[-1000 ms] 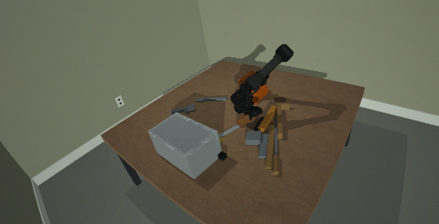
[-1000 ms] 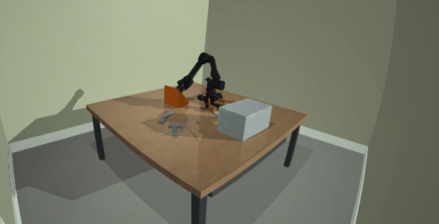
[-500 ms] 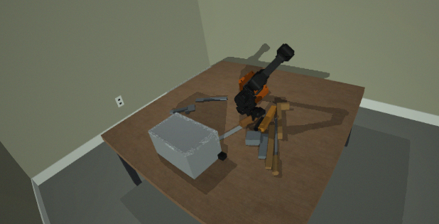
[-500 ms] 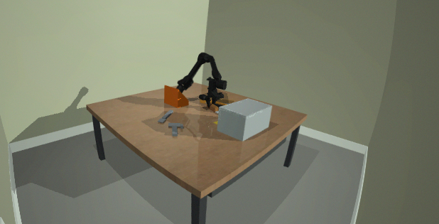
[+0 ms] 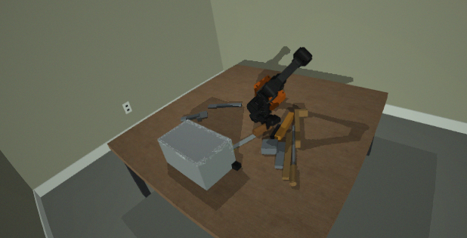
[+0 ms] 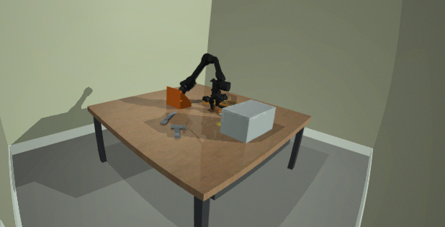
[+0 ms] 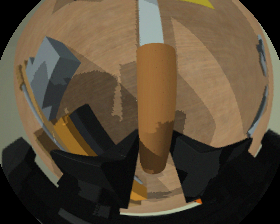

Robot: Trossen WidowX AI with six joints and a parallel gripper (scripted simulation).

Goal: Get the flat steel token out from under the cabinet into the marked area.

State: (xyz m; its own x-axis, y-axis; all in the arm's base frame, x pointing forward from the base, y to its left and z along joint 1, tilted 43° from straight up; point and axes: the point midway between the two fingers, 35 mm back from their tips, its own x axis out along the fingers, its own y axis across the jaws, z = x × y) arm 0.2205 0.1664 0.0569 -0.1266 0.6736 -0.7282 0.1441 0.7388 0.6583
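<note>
My gripper (image 5: 267, 125) (image 6: 214, 108) (image 7: 152, 132) is shut on the wooden handle of a flat-bladed tool (image 5: 260, 130) (image 7: 157, 85). Its pale steel blade (image 5: 245, 141) (image 7: 150, 22) points toward the cabinet (image 5: 196, 141) (image 6: 234, 122). In the top view the blade's far end meets the cabinet's outline; whether it reaches underneath is hidden. The handle is low over the table. A bit of yellow marking (image 6: 218, 124) (image 7: 200, 3) shows beside the cabinet and at the top of the wrist view. The steel token and the vent slots are not visible.
A grey block (image 5: 269, 147) (image 7: 53, 65), a grey bar (image 5: 279, 156) and several wooden pieces (image 5: 298, 134) lie beside the gripper. A black cube (image 5: 236, 165) is by the cabinet's corner. A hammer-shaped piece (image 5: 200, 115) (image 6: 178, 130) and another grey bar (image 5: 225, 106) (image 6: 168, 118) lie on the other side.
</note>
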